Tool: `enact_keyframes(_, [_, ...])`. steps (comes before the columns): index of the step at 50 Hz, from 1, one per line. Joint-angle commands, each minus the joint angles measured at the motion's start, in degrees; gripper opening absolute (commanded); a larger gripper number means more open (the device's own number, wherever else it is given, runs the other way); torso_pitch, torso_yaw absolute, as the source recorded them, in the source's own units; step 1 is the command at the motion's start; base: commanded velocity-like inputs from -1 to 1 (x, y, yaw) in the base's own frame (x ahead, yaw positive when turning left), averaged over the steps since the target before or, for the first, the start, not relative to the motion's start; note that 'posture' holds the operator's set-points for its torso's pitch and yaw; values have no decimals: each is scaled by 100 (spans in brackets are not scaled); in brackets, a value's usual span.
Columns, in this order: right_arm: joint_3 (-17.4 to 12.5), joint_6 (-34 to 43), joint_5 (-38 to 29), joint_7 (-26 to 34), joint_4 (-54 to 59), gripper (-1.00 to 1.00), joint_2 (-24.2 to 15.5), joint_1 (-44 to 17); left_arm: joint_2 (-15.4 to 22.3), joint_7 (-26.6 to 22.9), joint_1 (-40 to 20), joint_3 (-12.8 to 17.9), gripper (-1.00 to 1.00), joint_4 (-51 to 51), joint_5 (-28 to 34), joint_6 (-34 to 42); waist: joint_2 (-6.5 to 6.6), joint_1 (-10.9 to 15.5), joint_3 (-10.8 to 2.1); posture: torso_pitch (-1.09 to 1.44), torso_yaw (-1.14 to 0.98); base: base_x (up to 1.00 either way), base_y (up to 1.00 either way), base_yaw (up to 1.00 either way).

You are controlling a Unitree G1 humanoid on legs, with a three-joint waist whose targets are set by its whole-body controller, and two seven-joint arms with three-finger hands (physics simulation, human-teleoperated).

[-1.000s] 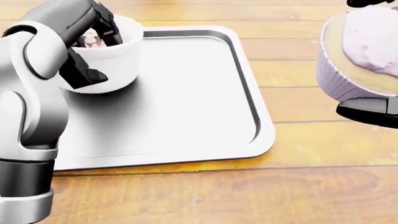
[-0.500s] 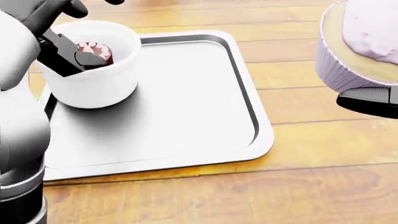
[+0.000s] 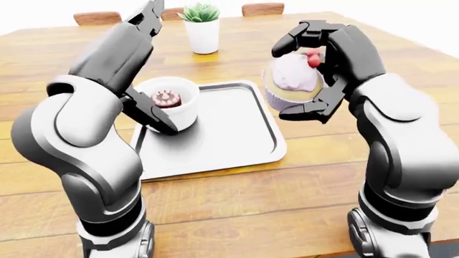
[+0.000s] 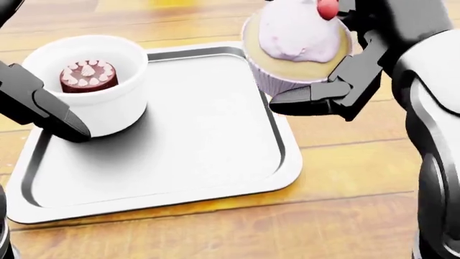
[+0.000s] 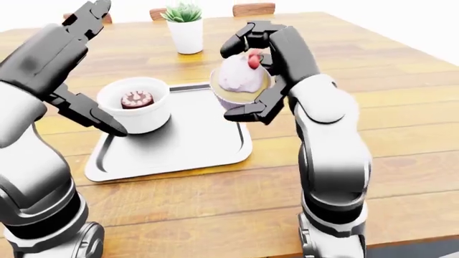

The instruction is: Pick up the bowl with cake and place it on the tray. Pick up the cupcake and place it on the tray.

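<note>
White bowl (image 4: 92, 81) now sits released on the tray (image 4: 215, 162), left hand (image 3: 147, 107) open, while the right hand (image 4: 338, 81) has carried the gripped cupcake (image 4: 298, 46) over the tray's edge.

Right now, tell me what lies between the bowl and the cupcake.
Only bare tray; head view shows nothing between bowl and cupcake.

Right hand (image 5: 256, 72) raised, fingers curled closed; left hand (image 5: 84, 64) spread open.

Wooden tabletop (image 3: 237, 204). Potted succulent (image 3: 202, 27) in white pot, above and between the robot hands. Chair backs (image 3: 262, 8) at tabletop's top edge.
</note>
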Motion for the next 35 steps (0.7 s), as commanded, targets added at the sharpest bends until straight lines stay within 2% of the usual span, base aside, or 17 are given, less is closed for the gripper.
enact_keyframes(1, [118, -406, -356, 102, 36, -100, 389, -22, -226, 123, 138, 55, 100, -70, 34, -35, -97, 30, 25, 0, 0, 0, 0, 0])
enact_keyframes(11, [453, -1246, -1392, 474, 736, -100, 1294, 275, -264, 108, 261, 56, 100, -175, -41, -41, -151, 30, -57, 0, 0, 0, 0, 0])
enact_keyframes(20, [599, -1690, -1976, 737, 1008, -100, 1862, 605, -247, 183, 415, 74, 100, -233, -133, -30, -204, 39, -220, 0, 0, 0, 0, 0])
enact_keyframes(28, [543, -1760, -1959, 846, 1130, -100, 2083, 651, -220, 240, 419, 86, 100, -207, -184, -31, -282, 69, -285, 0, 0, 0, 0, 0])
enact_keyframes(31, [543, -1540, -1903, 972, 1097, -100, 2079, 515, -203, 241, 402, 95, 100, -200, -198, -16, -290, 84, -270, 0, 0, 0, 0, 0])
enact_keyframes(35, [396, -1426, -1534, 1020, 1305, -100, 2098, 562, -206, 266, 419, 85, 100, -193, -206, -22, -273, 84, -248, 0, 0, 0, 0, 0])
